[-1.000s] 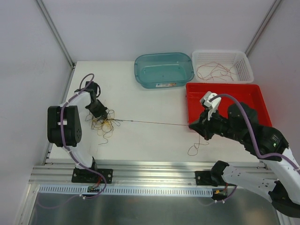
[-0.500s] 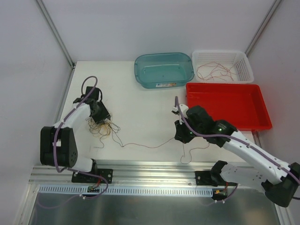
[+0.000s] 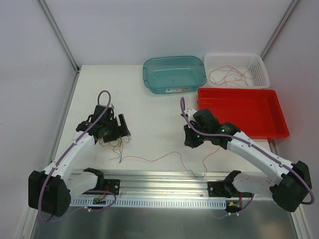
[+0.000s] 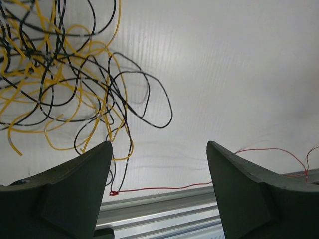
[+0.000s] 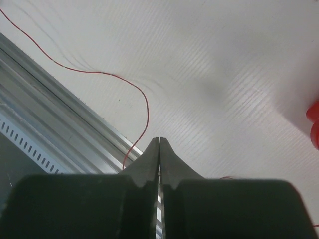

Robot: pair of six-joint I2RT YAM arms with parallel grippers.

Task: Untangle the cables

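Observation:
The cables form a small tangle of yellow and black wires on the white table, seen close up in the left wrist view. My left gripper hovers just right of the tangle, open, nothing between its fingers. A thin red cable runs slack from the tangle along the near edge toward my right gripper. Its looped end lies near the rail. The right gripper is shut; the red cable passes behind its left finger, none showing between the tips.
A teal bin and a white basket holding red-brown wires stand at the back. A red tray sits behind the right arm. A metal rail runs along the table's near edge.
The left gripper has opened and shifted right of the tangle. The right arm swung left from the red tray, and the taut red cable has gone slack on the table.

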